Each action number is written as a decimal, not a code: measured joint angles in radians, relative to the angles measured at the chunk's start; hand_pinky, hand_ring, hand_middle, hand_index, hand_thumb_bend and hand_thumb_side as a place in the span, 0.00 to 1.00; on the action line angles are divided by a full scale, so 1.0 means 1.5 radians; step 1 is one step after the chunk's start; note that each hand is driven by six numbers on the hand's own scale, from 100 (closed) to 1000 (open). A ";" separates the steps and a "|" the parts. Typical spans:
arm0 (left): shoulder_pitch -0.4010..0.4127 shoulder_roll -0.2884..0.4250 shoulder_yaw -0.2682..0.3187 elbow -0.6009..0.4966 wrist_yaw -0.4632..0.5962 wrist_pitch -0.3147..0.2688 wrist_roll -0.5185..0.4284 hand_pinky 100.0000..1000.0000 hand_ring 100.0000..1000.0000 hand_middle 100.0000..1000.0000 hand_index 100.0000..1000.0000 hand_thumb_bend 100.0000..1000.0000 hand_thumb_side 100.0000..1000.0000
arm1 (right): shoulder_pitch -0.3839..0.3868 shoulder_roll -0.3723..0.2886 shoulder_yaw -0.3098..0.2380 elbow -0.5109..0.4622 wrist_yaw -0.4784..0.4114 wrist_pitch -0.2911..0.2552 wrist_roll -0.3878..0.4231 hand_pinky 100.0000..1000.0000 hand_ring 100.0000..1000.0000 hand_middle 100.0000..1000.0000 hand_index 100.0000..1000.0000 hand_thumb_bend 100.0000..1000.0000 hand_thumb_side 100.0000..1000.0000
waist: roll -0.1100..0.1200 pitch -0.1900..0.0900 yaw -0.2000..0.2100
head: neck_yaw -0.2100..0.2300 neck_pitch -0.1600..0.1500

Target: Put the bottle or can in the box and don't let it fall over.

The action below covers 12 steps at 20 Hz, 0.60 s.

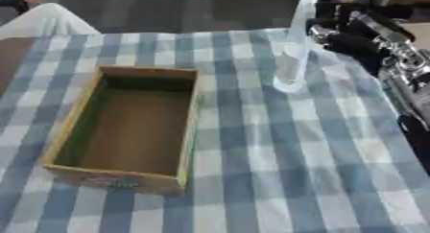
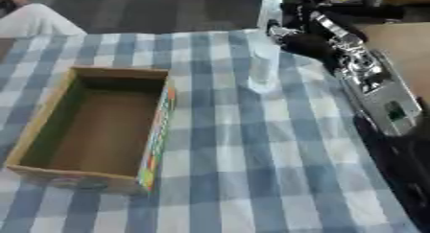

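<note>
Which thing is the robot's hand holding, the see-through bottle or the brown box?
Neither. The right hand is at the upper part of the clear bottle, which stands upright on the checked cloth. The cardboard box sits apart, untouched and empty.

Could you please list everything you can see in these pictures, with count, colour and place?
bottle: one, clear plastic, upright on the far right part of the table, right of the box and apart from it.
box: one, open-topped cardboard, brown inside with printed outer sides, left of centre, nothing inside it.
tablecloth: one, blue and white check, covering the table.
floor: grey, beyond the table's far edge.
white object: one, at the far left edge; what it is cannot be made out.
right hand: one, black with silver joints, upper right, fingers open beside the bottle's upper part.
left hand: not in view.
</note>
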 measured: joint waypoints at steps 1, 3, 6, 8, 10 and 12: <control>0.000 0.000 0.000 0.000 0.000 0.000 -0.001 0.40 0.64 0.64 0.68 0.00 0.68 | -0.002 0.000 0.000 0.002 0.002 0.001 -0.003 1.00 1.00 1.00 0.97 0.00 0.29 | 0.000 0.001 0.000 | 0.000 0.000; -0.001 0.000 0.000 0.000 0.000 0.000 -0.002 0.40 0.64 0.64 0.68 0.00 0.69 | -0.004 0.000 -0.002 0.007 0.006 0.004 -0.009 1.00 1.00 1.00 0.97 0.00 0.29 | 0.000 0.003 0.000 | 0.000 -0.002; -0.001 0.000 0.000 0.000 0.000 0.001 -0.002 0.40 0.64 0.64 0.68 0.00 0.69 | -0.007 0.000 -0.004 0.012 0.010 0.006 -0.016 1.00 1.00 1.00 0.97 0.00 0.30 | 0.001 0.004 0.001 | -0.002 -0.005; -0.001 0.000 0.000 0.000 0.000 0.001 -0.002 0.40 0.64 0.64 0.68 0.00 0.69 | -0.008 0.000 -0.004 0.017 0.011 0.007 -0.020 1.00 1.00 1.00 0.97 0.00 0.30 | 0.001 0.006 0.002 | -0.002 -0.005; -0.002 0.000 0.000 0.000 0.000 0.001 -0.003 0.40 0.64 0.64 0.68 0.00 0.69 | -0.011 0.000 -0.005 0.022 0.012 0.009 -0.024 1.00 1.00 1.00 0.97 0.00 0.31 | 0.001 0.007 0.002 | -0.002 -0.005; -0.003 0.000 0.000 0.000 0.000 0.002 -0.003 0.40 0.64 0.64 0.68 0.00 0.69 | -0.013 0.000 -0.008 0.026 0.013 0.008 -0.027 1.00 1.00 1.00 0.97 0.00 0.32 | 0.001 0.008 0.003 | -0.003 -0.006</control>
